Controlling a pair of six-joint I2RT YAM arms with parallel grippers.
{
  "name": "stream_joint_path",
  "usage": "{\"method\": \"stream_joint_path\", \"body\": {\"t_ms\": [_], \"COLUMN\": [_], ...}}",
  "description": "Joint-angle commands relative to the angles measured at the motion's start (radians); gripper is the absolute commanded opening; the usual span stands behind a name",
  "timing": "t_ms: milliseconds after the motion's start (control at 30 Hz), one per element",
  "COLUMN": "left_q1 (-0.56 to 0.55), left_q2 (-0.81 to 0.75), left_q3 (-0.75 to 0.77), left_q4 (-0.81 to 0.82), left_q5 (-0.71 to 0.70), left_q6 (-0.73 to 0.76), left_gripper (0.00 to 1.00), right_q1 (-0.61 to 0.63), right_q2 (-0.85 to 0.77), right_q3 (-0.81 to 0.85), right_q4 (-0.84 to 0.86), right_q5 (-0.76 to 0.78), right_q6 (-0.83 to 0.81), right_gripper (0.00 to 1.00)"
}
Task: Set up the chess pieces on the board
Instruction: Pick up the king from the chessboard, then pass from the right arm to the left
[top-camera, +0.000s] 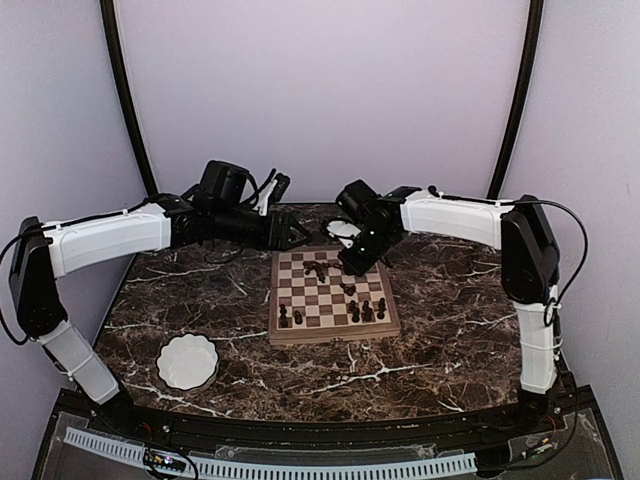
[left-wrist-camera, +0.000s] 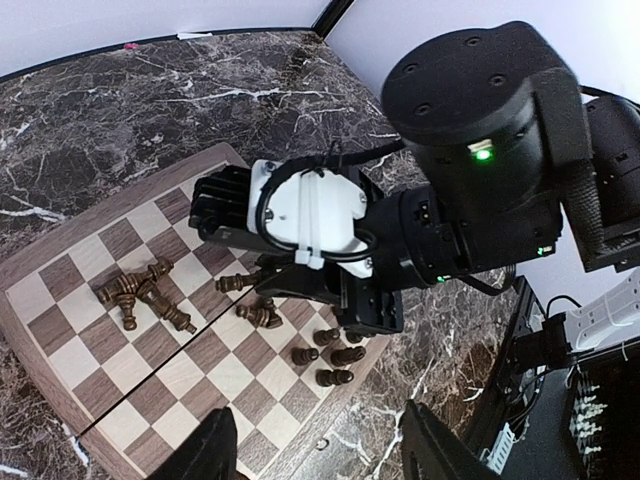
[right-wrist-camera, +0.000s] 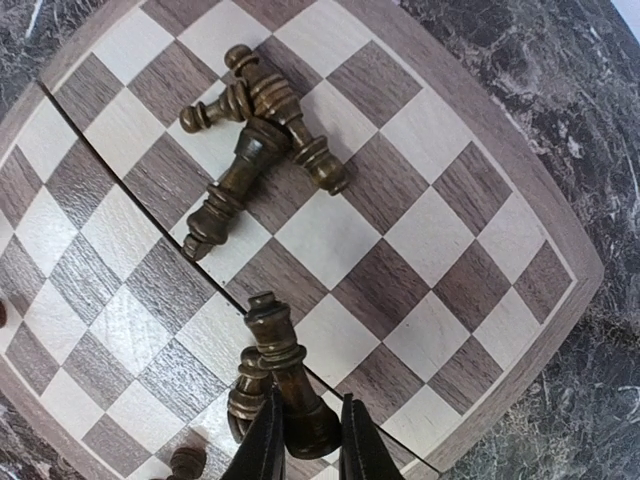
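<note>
Board (top-camera: 330, 334) lies at the centre of the marble bench (top-camera: 450, 330). All chess pieces (right-wrist-camera: 255, 150) in view are on it. Several lie toppled in a heap on the far squares, touching and crossing one another. A few stand upright along the near rows, well apart from the heap.

White scalloped bowl (top-camera: 188, 339) sits on the bench near the left front corner, apart from the board; its inside shows plain white.

Right tool (right-wrist-camera: 300, 425) hangs over the board, fingers pinched nearly together on one dark chess piece (right-wrist-camera: 280, 350), gripped low on its body, with another piece just beside it.

Left tool (left-wrist-camera: 325, 455) hovers near the board's far left corner, fingers about half apart, gripping nothing.
</note>
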Motion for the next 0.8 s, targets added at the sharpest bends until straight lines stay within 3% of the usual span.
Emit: {"method": "stream_joint_path", "body": {"t_ms": [0,533,767], "left_q1": [0.021,0.070,0.073], "left_q2": [0.020,0.171,0.186], "left_q3": [0.030,0.056,0.031], "left_q4": [0.051,0.232,0.260], "left_q5": [0.040,0.162,0.179], "left_q6": [-0.048,-0.291,-0.322], "left_gripper": [0.58,0.58,0.54], "right_q1": [0.002,0.021,0.035], "right_q2": [-0.086,-0.216,-0.233], "right_q3": [-0.003,-0.064,-0.064], "right_q4": [0.002,0.089,0.114], "right_q5": [-0.025,-0.212,-0.265], "right_q6": [0.025,0.045,0.035], "right_gripper": [0.07,0.07,0.08]}}
